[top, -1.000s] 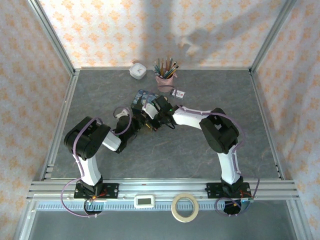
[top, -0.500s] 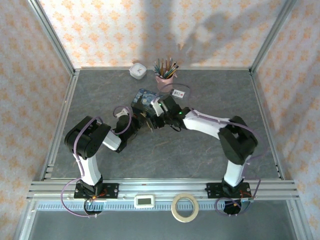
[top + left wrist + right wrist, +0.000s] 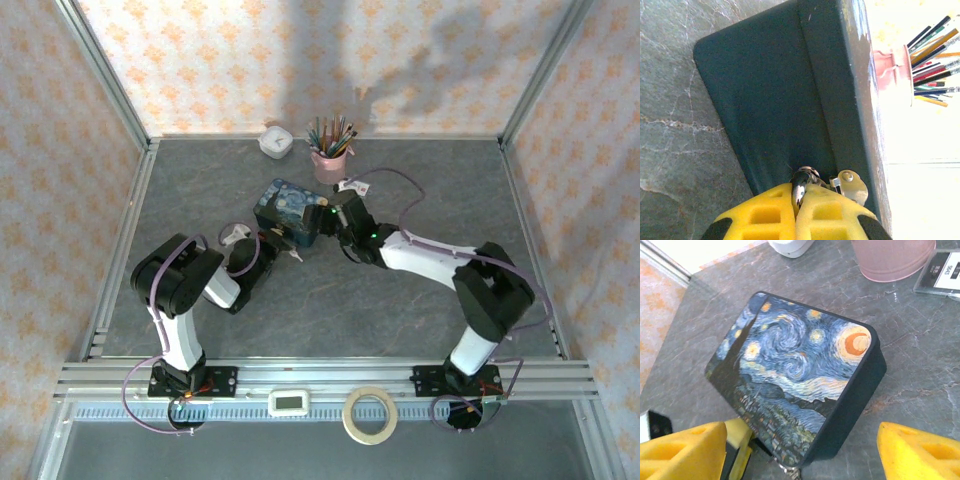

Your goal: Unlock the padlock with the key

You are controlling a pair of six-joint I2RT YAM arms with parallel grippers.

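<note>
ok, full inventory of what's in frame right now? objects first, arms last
tin: 1, blue, swirly starry-night lid, mid-table
padlock: 1, dark metal, at the tin's side by a silvery hasp
cup: 1, pink, back of the table behind the tin
pencils: a bunch, mixed colours, standing in the cup
card: 1, white with black print, beside the cup
small square thing: 1, white, back edge, left of the cup
tape roll: 1, cream, front rail
display unit: 1, white, front rail, left of the tape roll
table: 1, grey marbled
left gripper: yellow fingers, shut on the padlock
right gripper: yellow fingers, open, aimed at the tin
</note>
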